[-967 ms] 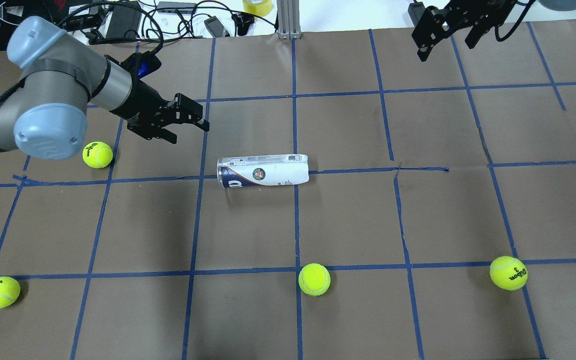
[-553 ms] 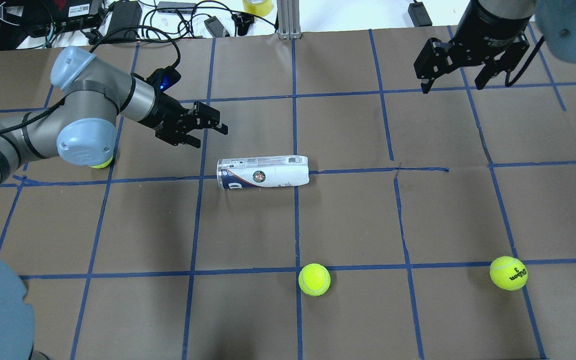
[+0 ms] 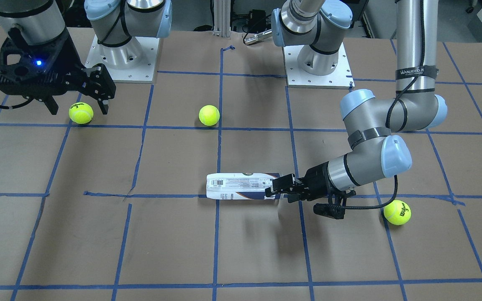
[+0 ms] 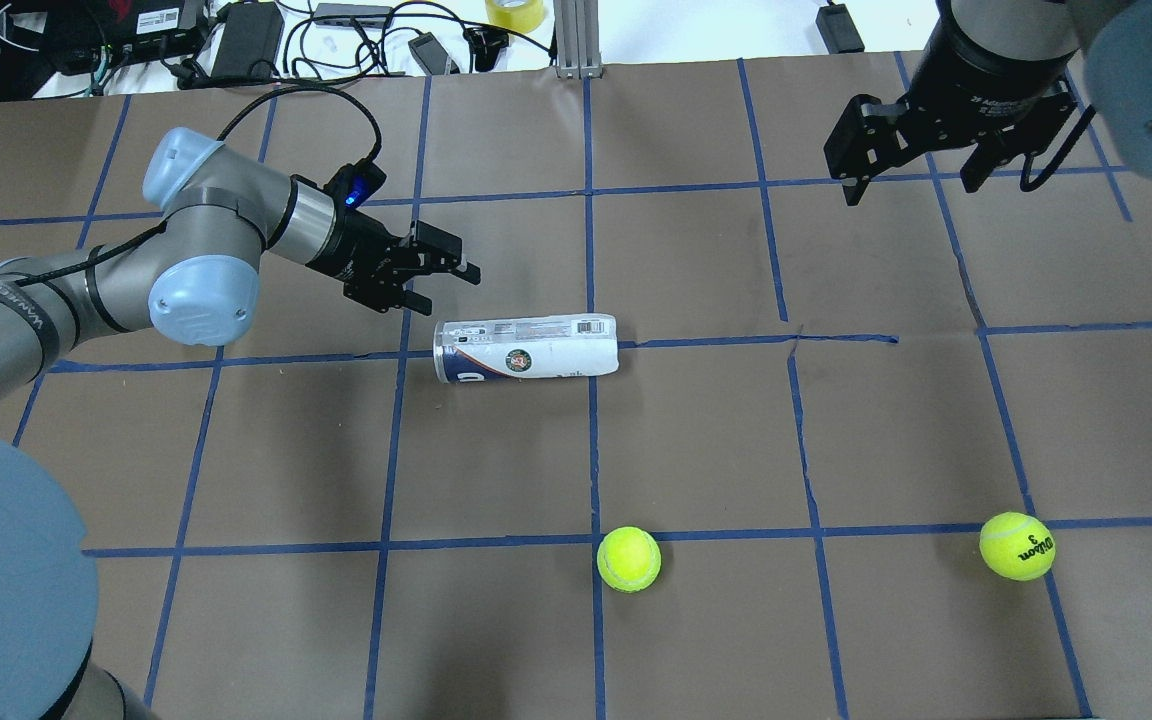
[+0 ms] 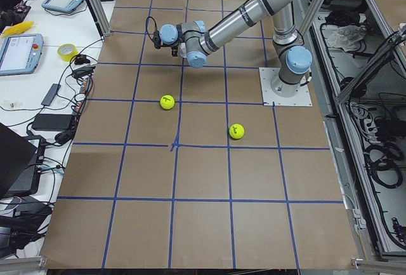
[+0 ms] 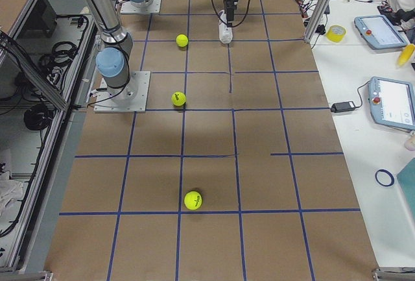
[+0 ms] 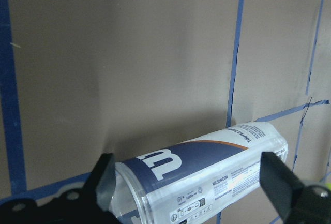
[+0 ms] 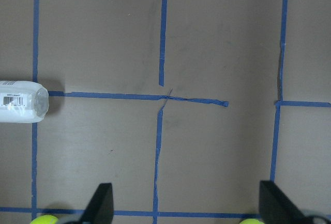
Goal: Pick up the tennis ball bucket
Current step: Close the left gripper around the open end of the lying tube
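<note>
The tennis ball bucket (image 4: 526, 347) is a clear tube with a white and navy label, lying on its side near the table's middle. It also shows in the front view (image 3: 243, 187) and the right wrist view (image 8: 20, 102). My left gripper (image 4: 448, 288) is open and empty, just off the tube's navy end and a little to its far side. In the left wrist view the tube (image 7: 201, 175) lies framed between my left gripper's (image 7: 192, 182) two spread fingers, apart from them. My right gripper (image 4: 911, 185) is open and empty, high over the far right of the table.
Tennis balls lie at the near middle (image 4: 628, 558) and near right (image 4: 1017, 546); another (image 3: 397, 212) sits under my left wrist. Blue tape lines grid the brown table. Cables and gear (image 4: 236, 40) lie past the far edge.
My left arm has swung right and down, bringing its open gripper close to the tube's navy end. My right gripper has shifted slightly. The tube has not moved.
</note>
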Available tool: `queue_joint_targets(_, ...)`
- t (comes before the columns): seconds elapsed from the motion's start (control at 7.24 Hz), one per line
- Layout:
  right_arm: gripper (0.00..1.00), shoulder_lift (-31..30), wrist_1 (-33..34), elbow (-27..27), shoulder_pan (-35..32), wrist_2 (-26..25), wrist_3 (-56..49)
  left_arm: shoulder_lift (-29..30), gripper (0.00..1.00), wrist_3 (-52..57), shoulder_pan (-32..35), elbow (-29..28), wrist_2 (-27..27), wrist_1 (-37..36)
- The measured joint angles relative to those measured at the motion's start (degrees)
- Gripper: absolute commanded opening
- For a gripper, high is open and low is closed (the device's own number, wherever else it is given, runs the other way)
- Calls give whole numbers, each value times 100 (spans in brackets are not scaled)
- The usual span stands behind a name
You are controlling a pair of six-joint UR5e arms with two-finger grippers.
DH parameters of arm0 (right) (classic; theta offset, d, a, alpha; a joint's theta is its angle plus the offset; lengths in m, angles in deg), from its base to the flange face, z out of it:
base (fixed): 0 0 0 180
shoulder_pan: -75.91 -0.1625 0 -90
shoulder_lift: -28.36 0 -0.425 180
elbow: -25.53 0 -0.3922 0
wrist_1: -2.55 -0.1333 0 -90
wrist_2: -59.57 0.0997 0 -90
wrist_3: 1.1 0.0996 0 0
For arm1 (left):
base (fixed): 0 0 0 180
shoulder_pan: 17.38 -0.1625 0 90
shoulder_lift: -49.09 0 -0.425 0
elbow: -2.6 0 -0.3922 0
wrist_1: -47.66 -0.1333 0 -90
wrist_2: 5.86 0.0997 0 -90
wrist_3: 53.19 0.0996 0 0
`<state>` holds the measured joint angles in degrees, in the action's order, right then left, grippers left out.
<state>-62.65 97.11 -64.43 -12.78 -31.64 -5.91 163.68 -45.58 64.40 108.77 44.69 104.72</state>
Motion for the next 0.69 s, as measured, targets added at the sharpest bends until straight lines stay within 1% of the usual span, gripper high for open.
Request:
queue_joint_targets(0.55,100,-66,-14,-72,-7,88,-44,-57,100,53,97,375,62,47)
queue_joint_targets(0.69,100,-68,-37,-90,-7,88,-48,-54,97,46,106,394,64,76)
